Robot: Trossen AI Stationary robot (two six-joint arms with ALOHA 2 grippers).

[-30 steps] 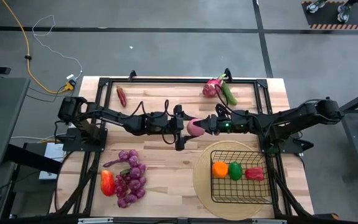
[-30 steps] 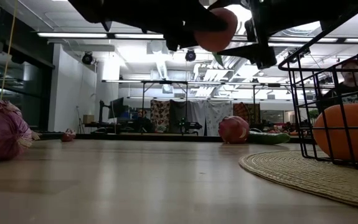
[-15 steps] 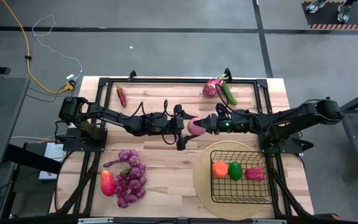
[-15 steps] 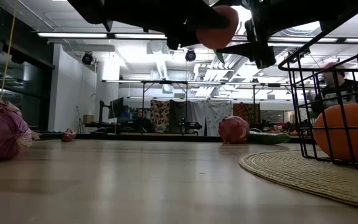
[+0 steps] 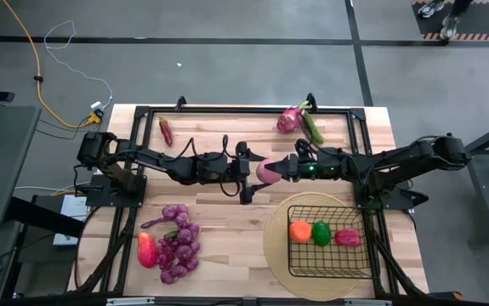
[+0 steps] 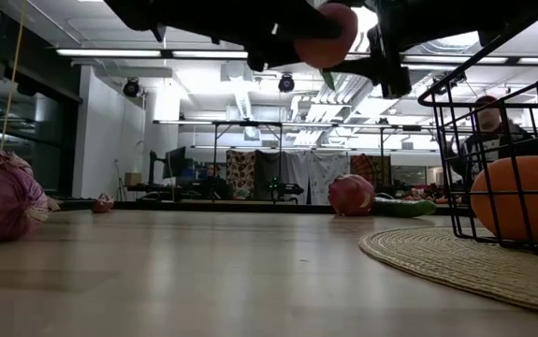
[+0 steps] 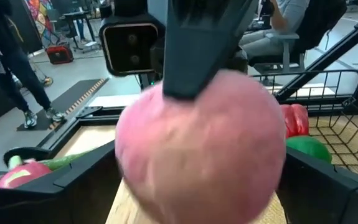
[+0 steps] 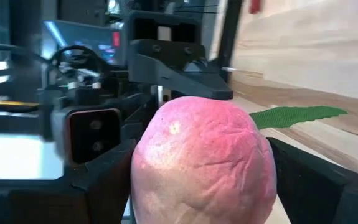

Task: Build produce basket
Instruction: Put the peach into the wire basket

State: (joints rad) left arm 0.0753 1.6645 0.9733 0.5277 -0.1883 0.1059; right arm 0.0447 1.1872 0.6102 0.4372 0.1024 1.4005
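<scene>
A pink, peach-like fruit [image 5: 267, 173] with a green leaf [image 8: 294, 116] hangs high over the table's middle, between my two grippers. My left gripper [image 5: 257, 172] comes at it from the table's left and my right gripper [image 5: 281, 169] from the right. My right is shut on it and my left is open. The low view shows the fruit [image 6: 329, 36] well clear of the table. The black wire basket [image 5: 359, 255] stands on a round woven mat [image 5: 276, 242] at the near right. It holds an orange [image 5: 300, 229], a green pepper [image 5: 321, 232] and a red pepper [image 5: 347, 237]. My left gripper is open, with the fruit between its two fingers [image 7: 73, 183], one on each side [image 7: 126, 162]. The fingers are level and come from the table's left. The fruit is lifted clear of the table. My right gripper pinches the same fruit's opposite end between its two fingers [image 8: 101, 180], which lie against its sides [image 8: 142, 180]. It comes level from the table's right and is turned about a quarter against the left gripper. One of its fingers [image 7: 194, 50] lies over the fruit's top.
Purple grape bunches [image 5: 179, 242] and a red-orange pepper [image 5: 146, 249] lie at the near left. A pink dragon fruit [image 5: 290, 119] and a green cucumber [image 5: 314, 129] lie at the far edge, and a small red chili [image 5: 167, 132] at the far left. People show beyond the table.
Both grippers and the pink fruit between them have risen a little. My right gripper has closed on the fruit and my left has opened.
</scene>
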